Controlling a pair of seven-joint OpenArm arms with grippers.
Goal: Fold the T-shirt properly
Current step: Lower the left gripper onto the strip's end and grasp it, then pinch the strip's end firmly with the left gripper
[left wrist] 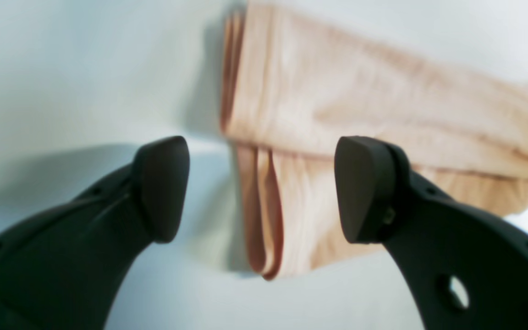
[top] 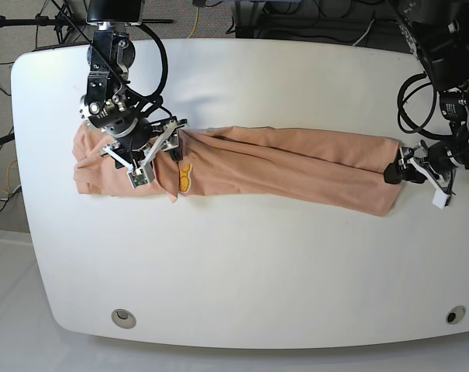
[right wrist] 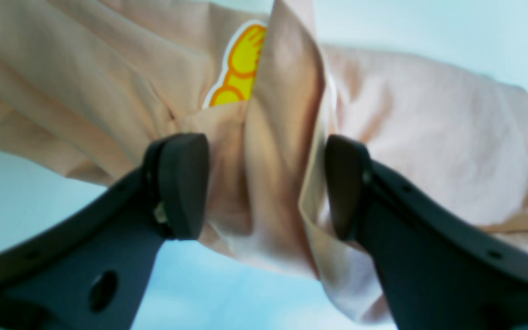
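1. Cloth lay across the white table (top: 242,263): the T-shirt (top: 296,167), peach-pink, was folded lengthwise into a long narrow band running from one arm to the other, sloping slightly down toward the left arm's end.

2. At one end of the band stood the right gripper (right wrist: 266,183). From its own camera, its two dark pads were spread apart with a raised ridge of the shirt's fabric standing between them. The cloth looked to brush the inner face of one pad, but the pads were not pressed together on it.

3. Just above that ridge peeked the yellow-orange printed graphic (right wrist: 241,64), half hidden by a fold. From the overhead view, the same print (top: 185,178) sat on the lower edge of the band, right beside the gripper.

4. At the opposite end, the left gripper (left wrist: 261,188) had its pads held wide apart over the table, gripping nothing. The layered hem end of the shirt (left wrist: 360,114) lay beyond the fingertips, its stacked edges showing.

5. From above, that gripper (top: 401,170) sat just at the tip of the band's end.
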